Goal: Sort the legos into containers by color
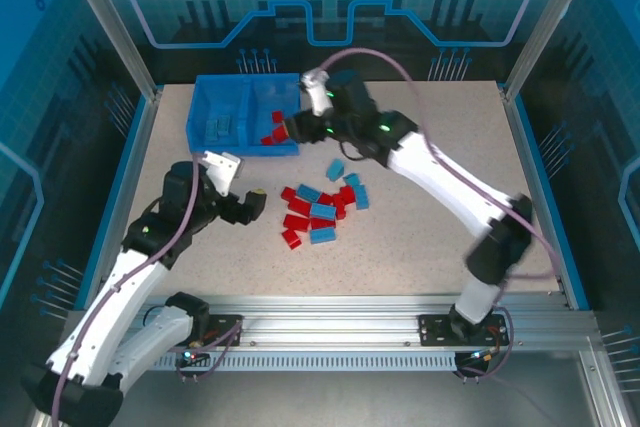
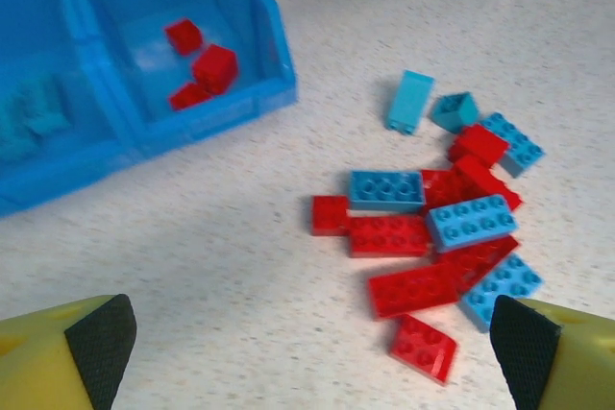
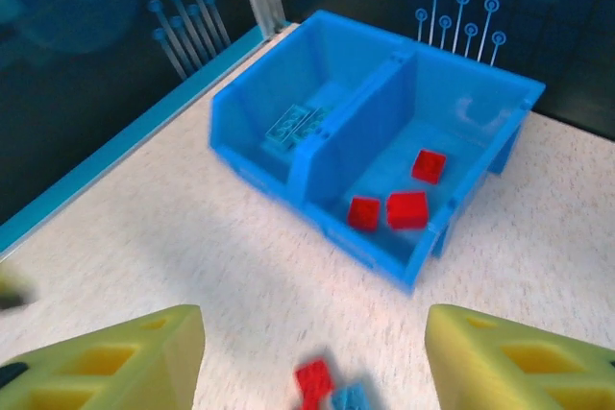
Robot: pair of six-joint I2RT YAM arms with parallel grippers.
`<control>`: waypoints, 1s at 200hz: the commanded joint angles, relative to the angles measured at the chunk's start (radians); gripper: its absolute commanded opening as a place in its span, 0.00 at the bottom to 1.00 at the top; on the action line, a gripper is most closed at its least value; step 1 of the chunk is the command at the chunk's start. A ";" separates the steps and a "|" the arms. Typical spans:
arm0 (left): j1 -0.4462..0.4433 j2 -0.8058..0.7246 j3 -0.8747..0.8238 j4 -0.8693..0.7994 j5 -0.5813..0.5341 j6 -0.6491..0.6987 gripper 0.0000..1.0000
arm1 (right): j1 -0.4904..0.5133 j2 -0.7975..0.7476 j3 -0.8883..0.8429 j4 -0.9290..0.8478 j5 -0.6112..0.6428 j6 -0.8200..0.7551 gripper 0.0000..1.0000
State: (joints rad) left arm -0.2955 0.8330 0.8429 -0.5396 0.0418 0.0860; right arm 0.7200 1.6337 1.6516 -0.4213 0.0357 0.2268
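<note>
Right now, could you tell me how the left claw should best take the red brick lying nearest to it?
Probably from straight above, pinching the red brick across its opposite side walls: it lies low at the near edge of the pile, with bare table beside it.

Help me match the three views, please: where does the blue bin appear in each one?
Top external: the blue bin sits above and left of centre.
Left wrist: the blue bin fills the upper left corner, cut off by the frame's edges.
Right wrist: the blue bin lies across the middle, seen whole.
Shared landmark: the red bricks lying in its right compartment.
</note>
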 commanded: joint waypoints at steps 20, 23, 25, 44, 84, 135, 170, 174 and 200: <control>-0.083 0.154 0.083 0.070 0.146 -0.329 0.99 | -0.032 -0.331 -0.410 0.017 -0.012 0.031 0.75; -0.099 0.168 0.082 0.085 0.138 -0.340 0.99 | -0.033 -0.353 -0.430 0.012 -0.002 0.038 0.75; -0.110 0.177 0.080 0.098 0.134 -0.344 0.99 | -0.035 -0.366 -0.446 0.009 0.004 0.042 0.75; -0.193 0.294 0.099 0.191 0.121 -0.310 0.99 | -0.043 -0.492 -0.569 -0.011 0.038 0.071 0.81; -0.230 0.668 0.306 0.155 0.028 -0.142 0.99 | -0.063 -0.664 -0.719 -0.047 0.027 0.115 1.00; -0.232 1.021 0.526 0.222 0.032 -0.048 0.99 | -0.075 -0.710 -0.759 -0.110 0.054 0.175 1.00; -0.232 1.165 0.631 0.260 0.021 -0.029 0.92 | -0.076 -0.730 -0.759 -0.138 0.057 0.189 1.00; -0.231 1.179 0.642 0.261 0.019 -0.028 0.91 | -0.076 -0.735 -0.761 -0.139 0.059 0.191 1.00; -0.232 1.267 0.719 0.243 -0.013 -0.035 0.80 | -0.077 -0.771 -0.766 -0.133 0.092 0.202 1.00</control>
State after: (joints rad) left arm -0.5228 2.0338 1.4849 -0.3061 0.0608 0.0284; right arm 0.6540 0.9062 0.8967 -0.5400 0.0895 0.4023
